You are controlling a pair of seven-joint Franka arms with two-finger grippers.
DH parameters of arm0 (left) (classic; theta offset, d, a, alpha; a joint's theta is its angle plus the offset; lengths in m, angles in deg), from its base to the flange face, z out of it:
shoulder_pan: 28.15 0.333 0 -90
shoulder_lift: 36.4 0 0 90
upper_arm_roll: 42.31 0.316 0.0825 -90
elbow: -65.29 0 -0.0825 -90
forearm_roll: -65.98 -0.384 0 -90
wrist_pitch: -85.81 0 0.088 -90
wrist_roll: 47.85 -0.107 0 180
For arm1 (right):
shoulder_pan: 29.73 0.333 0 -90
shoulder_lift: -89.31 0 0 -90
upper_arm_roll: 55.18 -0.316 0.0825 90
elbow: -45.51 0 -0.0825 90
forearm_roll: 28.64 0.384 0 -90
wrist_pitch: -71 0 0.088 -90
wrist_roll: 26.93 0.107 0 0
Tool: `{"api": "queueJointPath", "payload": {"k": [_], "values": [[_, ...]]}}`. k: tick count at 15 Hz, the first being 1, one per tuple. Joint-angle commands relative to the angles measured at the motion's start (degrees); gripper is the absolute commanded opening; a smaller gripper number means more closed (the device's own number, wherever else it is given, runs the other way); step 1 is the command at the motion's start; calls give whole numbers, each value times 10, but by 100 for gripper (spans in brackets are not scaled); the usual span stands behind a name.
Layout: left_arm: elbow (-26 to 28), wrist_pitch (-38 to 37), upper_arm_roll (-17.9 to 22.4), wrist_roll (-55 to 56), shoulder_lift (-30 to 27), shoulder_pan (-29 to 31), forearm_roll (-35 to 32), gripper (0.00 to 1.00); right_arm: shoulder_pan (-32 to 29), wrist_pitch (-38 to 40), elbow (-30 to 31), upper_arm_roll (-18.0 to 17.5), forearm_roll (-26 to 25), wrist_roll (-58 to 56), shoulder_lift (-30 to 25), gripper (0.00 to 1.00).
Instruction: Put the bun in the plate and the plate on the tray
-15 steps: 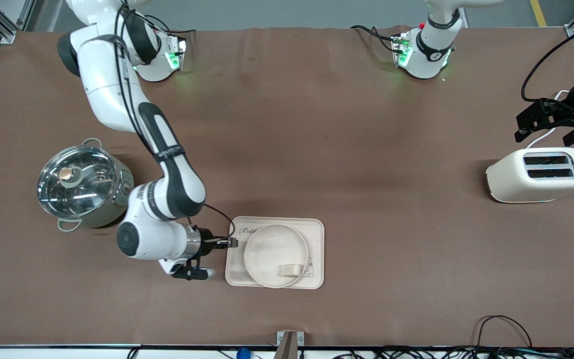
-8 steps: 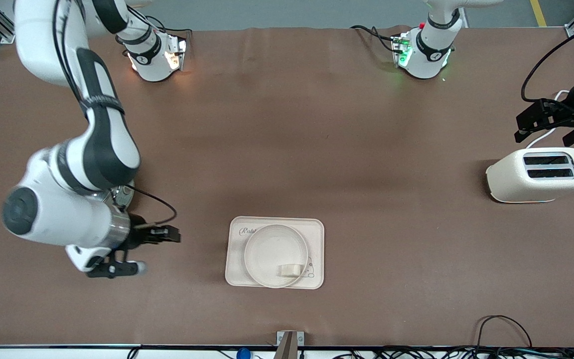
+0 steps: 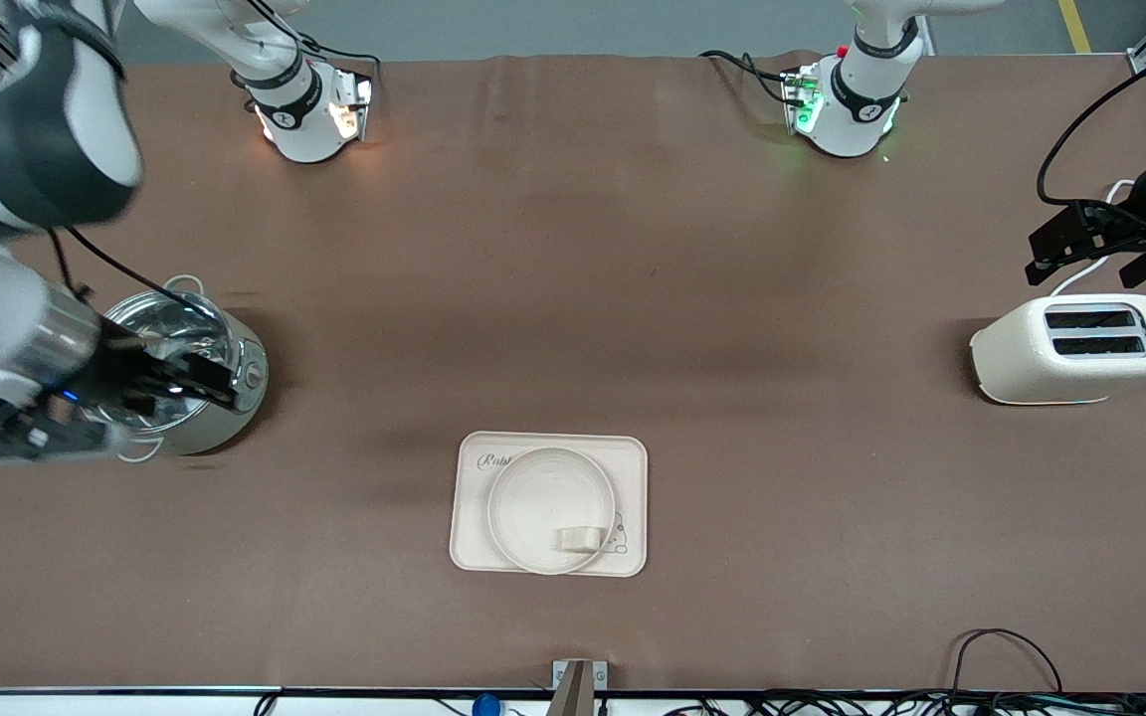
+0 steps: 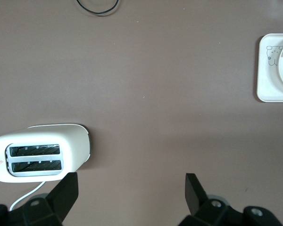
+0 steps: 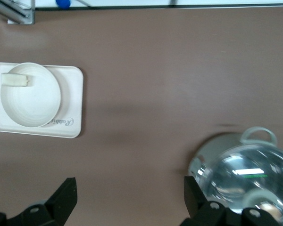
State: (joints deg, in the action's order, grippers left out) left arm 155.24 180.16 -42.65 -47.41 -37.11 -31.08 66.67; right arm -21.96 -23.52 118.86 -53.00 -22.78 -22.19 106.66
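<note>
Retreating from the tray (image 3: 633,452), the right gripper (image 3: 165,383) hung wide open, empty, over the pot (image 3: 235,398). Left gripper (image 4: 132,197) waited open above the toaster (image 3: 1075,348). Right wrist and front views showed the bun (image 5: 16,80) clearly, in the plate (image 5: 30,106) on the tray.

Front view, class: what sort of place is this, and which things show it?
Probably a robotics lab staged as a kitchen: two arm bases bolted to a brown-covered table, with a toaster, a steel pot and a tray set out.
</note>
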Motion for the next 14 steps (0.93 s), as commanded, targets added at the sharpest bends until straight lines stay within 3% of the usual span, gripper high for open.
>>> {"api": "queueJointPath", "payload": {"k": [1,5,7,9,14], "values": [[-11,-12,-4,5,2,4,8,100,-11,-2,143,27,-9,-9,-136,100],[-11,-12,-3,5,2,3,7,100,8,41,182,82,-44,-24,-198,100],[-11,-12,-3,5,2,4,7,100,14,42,209,119,-47,-102,-221,100],[-11,-12,-3,0,3,4,7,100,13,40,234,122,-47,-108,-238,100],[-14,-12,-2,5,3,4,5,100,13,43,218,121,-47,-107,-232,100]]}}
